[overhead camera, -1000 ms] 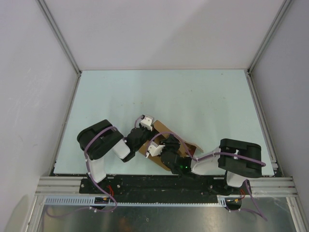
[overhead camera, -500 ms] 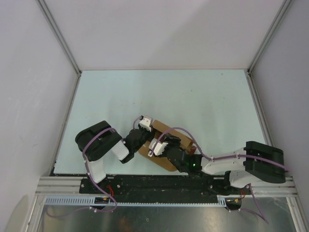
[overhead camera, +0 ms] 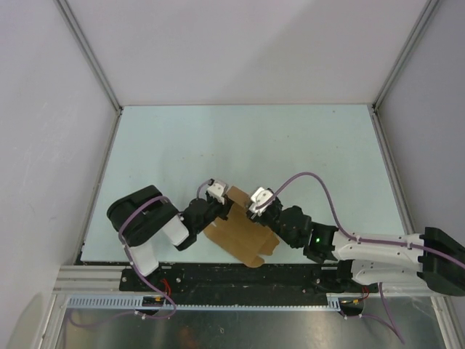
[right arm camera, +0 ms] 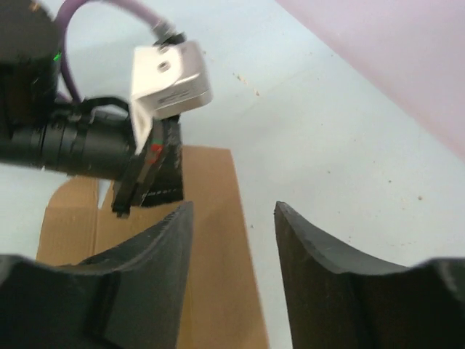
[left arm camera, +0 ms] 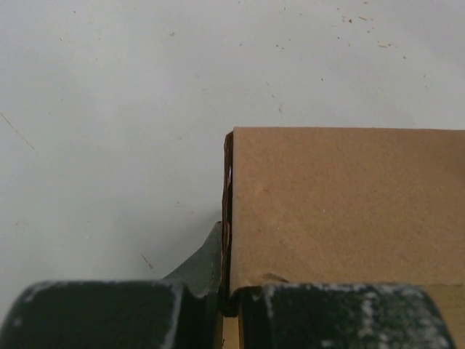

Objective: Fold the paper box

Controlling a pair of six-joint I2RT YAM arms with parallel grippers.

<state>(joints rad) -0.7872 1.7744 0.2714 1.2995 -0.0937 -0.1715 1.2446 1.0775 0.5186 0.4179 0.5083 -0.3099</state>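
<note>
The brown paper box (overhead camera: 243, 236) lies partly folded near the table's front edge, between my two arms. My left gripper (overhead camera: 222, 208) is shut on the box's left edge. In the left wrist view the left gripper (left arm camera: 229, 302) pinches the edge of a brown cardboard panel (left arm camera: 341, 196). My right gripper (overhead camera: 248, 207) is open just above the box's far edge. In the right wrist view the right gripper (right arm camera: 232, 225) is empty, its jaws standing apart over the cardboard (right arm camera: 214, 218) and the table. The left arm's wrist camera (right arm camera: 171, 76) shows just beyond.
The pale table (overhead camera: 247, 145) is walled by white panels at the back and both sides. A metal rail (overhead camera: 240, 280) runs along the near edge by the arm bases. A purple cable (overhead camera: 320, 185) loops above the right arm.
My right arm has risen and its gripper has lifted off the box's middle to its far edge, uncovering more cardboard. My left gripper keeps its hold and has shifted slightly nearer.
</note>
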